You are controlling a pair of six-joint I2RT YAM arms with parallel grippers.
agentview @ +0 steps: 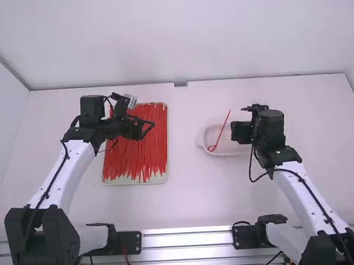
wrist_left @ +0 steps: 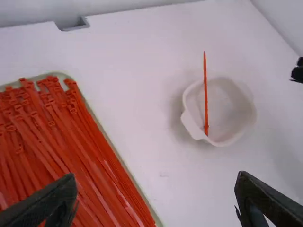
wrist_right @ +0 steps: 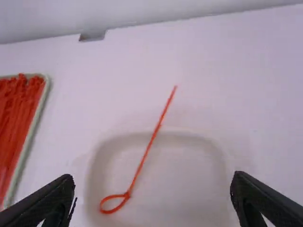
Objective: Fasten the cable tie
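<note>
A pale tray [agentview: 164, 112] holds a heap of loose red cable ties [agentview: 139, 148] left of the middle; the ties [wrist_left: 42, 137] fill the left side of the left wrist view. My left gripper [agentview: 142, 128] hovers open over the tray's far part, nothing between its fingers [wrist_left: 45, 201]. A fastened red cable tie [agentview: 220, 133] with a small loop lies in a shallow white bowl [agentview: 211, 148], its tail sticking out over the far rim. In the right wrist view the looped tie [wrist_right: 142, 156] rests in the bowl [wrist_right: 208, 151]. My right gripper [agentview: 237, 132] stands open just right of the bowl.
White walls bound the table at the back and left. A small grey bracket [agentview: 180, 83] sits at the back edge. Bare tabletop lies between tray and bowl and toward the front.
</note>
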